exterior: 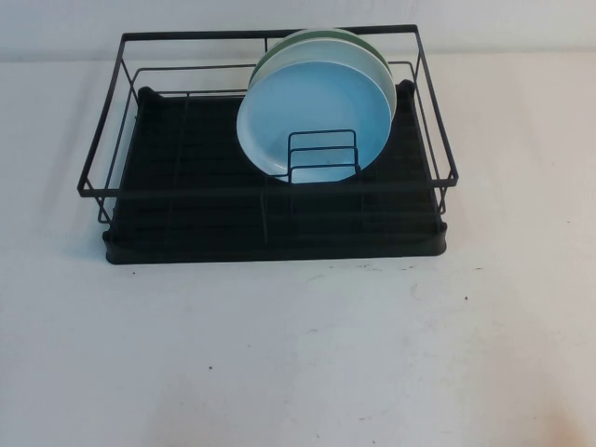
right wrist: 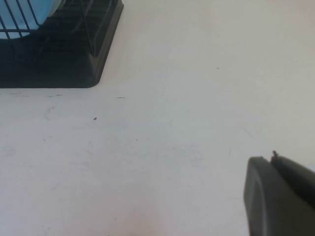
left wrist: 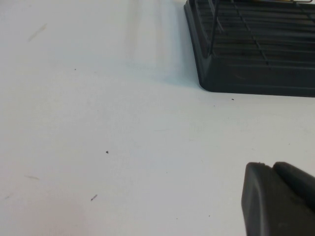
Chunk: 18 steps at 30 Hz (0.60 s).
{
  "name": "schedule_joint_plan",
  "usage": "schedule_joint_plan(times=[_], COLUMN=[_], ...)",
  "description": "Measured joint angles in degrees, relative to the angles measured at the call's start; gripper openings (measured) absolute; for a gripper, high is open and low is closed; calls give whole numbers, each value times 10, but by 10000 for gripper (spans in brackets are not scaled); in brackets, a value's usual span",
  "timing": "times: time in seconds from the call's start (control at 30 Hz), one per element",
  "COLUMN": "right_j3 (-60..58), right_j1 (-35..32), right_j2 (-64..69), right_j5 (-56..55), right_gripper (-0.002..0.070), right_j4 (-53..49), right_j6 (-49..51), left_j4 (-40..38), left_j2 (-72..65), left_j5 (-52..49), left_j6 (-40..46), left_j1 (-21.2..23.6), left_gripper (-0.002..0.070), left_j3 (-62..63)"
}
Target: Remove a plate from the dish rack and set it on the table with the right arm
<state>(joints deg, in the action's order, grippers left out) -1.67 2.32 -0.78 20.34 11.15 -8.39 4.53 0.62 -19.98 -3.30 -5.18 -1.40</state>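
The light sky-blue plate [exterior: 312,116] stands on edge in the black wire dish rack [exterior: 121,140], leaning at the small wire divider [exterior: 322,154]. A pale whitish-mint plate [exterior: 279,60] and a green-rimmed plate [exterior: 321,33] lean behind it. Neither arm shows in the high view. My right gripper [right wrist: 271,158] is shut and empty over the white table [right wrist: 187,98], well short of the rack's corner [right wrist: 93,69]; a bit of the blue plate [right wrist: 24,14] shows through the wires. My left gripper [left wrist: 269,166] is shut and empty over the table, near the rack's other front corner [left wrist: 211,78].
The rack sits toward the far middle of the white table [exterior: 298,354]. Bare speckled table surface lies in front of the rack and on both sides of it.
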Motion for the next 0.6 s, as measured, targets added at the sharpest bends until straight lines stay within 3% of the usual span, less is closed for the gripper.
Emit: schedule_joint_plan(times=[0.27,0.6], right_j3=[0,0], right_j1=[0,0], right_j2=[0,0], right_j5=[0,-81], right_gripper=[-18,-18], right_j4=[39,349], right_j6=[0,0], left_j4=[0,0], left_j2=[0,0], left_j5=[0,0], left_j6=[0,0], left_j1=[0,0], left_gripper=[-4,-4], left_j3=[0,0])
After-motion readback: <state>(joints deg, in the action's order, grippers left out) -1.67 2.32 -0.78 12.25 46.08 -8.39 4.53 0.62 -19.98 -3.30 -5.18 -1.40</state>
